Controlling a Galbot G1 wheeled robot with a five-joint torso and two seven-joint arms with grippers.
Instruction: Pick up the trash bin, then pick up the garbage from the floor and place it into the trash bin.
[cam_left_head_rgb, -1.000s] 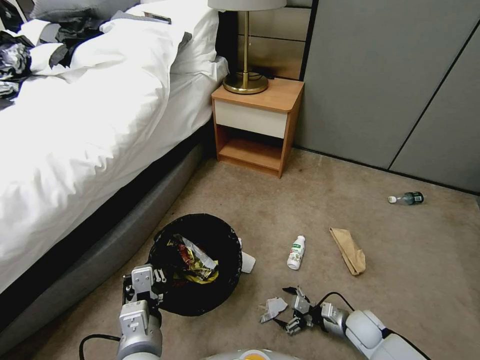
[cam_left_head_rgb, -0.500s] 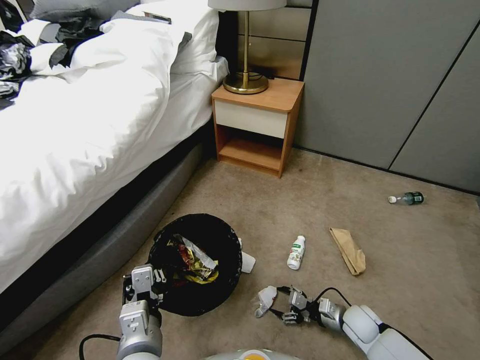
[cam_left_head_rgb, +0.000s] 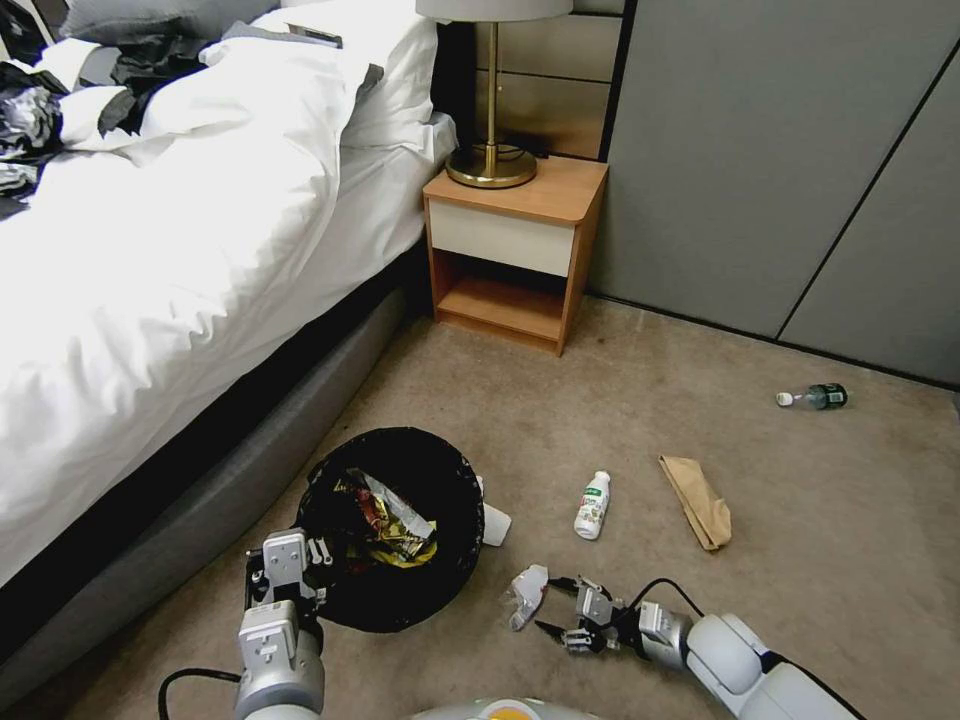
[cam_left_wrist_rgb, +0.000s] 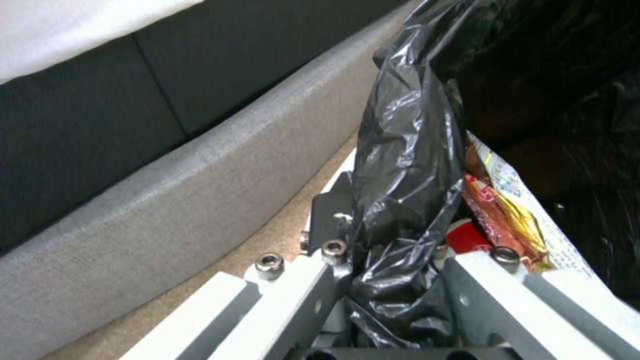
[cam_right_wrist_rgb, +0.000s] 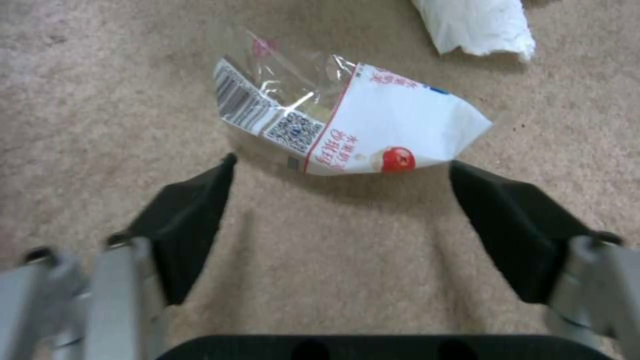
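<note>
Left claw (cam_left_head_rgb: 287, 578) clamped on trash bin (cam_left_head_rgb: 395, 525) rim, bin beside bed (cam_left_head_rgb: 150, 300), wrappers inside | right claw (cam_left_head_rgb: 562, 612) fingers apart, low over carpet, white wrapper (cam_right_wrist_rgb: 347, 132) just ahead, not held | brown paper bag (cam_left_head_rgb: 696, 500) | white bottle (cam_left_head_rgb: 592, 505) | far bottle (cam_left_head_rgb: 815, 397)

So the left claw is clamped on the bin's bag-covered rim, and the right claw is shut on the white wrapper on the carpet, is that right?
Not quite. The left claw is clamped on the trash bin's bag-covered rim, but the right claw is open. In the right wrist view its fingers stand wide apart, and the white wrapper lies on the carpet just beyond their tips, not gripped.
</note>
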